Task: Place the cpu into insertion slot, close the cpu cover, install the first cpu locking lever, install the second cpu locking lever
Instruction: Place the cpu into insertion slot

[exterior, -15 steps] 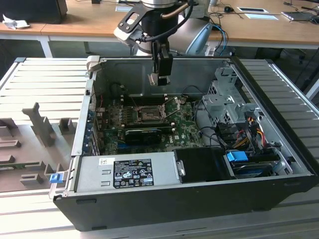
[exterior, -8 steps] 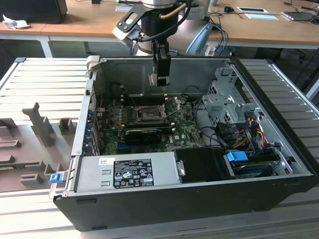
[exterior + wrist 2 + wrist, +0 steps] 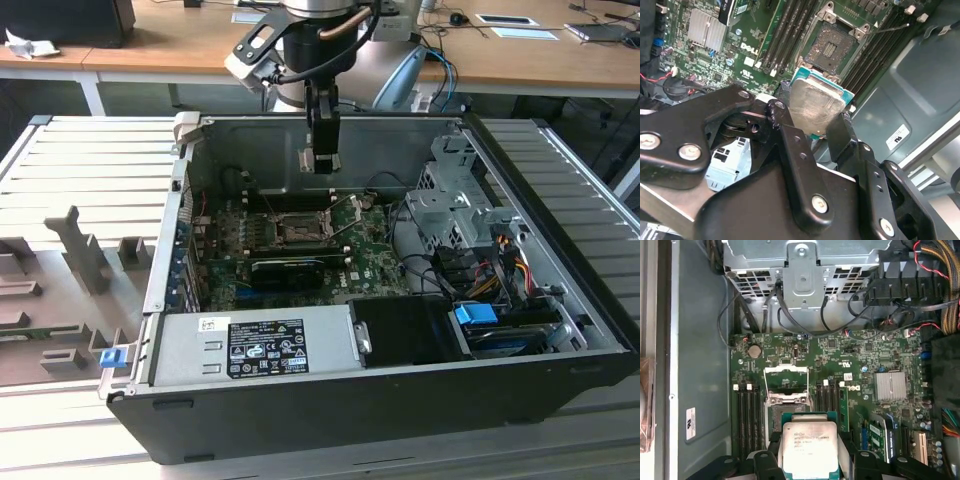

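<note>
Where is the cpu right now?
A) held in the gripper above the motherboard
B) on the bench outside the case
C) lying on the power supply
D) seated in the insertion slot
A: in the second wrist view the gripper is shut on the cpu, while the insertion slot beyond it is bare.

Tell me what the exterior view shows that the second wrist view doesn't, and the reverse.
Exterior view: the whole open case, the power supply, the drive cage and a desk behind. Second wrist view: the cpu up close, clamped between the fingers of the tool. Both: the green board and the socket.
</note>
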Controlling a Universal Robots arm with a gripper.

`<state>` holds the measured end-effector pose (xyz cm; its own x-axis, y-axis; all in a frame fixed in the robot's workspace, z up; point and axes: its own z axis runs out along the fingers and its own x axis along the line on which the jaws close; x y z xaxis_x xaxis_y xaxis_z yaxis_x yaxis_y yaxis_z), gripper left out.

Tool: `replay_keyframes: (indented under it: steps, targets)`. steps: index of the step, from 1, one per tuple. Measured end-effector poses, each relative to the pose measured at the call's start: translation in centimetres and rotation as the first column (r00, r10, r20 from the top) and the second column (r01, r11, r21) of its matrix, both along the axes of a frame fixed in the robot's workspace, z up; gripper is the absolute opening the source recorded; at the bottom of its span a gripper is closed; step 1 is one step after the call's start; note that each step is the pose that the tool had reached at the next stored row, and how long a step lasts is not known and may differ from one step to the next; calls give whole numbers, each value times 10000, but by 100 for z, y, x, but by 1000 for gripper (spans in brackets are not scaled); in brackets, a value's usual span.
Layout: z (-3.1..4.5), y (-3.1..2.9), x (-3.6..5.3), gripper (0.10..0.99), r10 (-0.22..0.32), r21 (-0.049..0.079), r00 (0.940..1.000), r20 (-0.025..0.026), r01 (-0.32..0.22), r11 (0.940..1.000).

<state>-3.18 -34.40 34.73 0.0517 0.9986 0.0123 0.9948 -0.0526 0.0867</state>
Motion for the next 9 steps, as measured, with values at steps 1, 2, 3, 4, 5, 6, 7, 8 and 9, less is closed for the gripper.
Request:
replay_keyframes:
  steps: [1,2,3,4,5,6,7,8,9]
  targets:
    - [-2,0,0,529,-126,0,9999,1,126,9999]
    - [-5,0,0,529,-351,-5,9994,0,351,9994]
    - [-9,0,0,529,-592,-6,9982,0,592,9982]
    - [-13,0,0,529,-791,-6,9969,0,791,9969]
    - [-27,0,0,529,-805,-7,9968,0,805,9968]
    - [-56,0,-3,529,-806,-8,9967,0,806,9967]
    - [-73,0,-2,529,-789,-6,9969,1,789,9969]
    - [-89,0,-2,529,-742,-6,9972,0,742,9972]
    - [-106,1,-2,529,-661,-6,9978,0,661,9978]
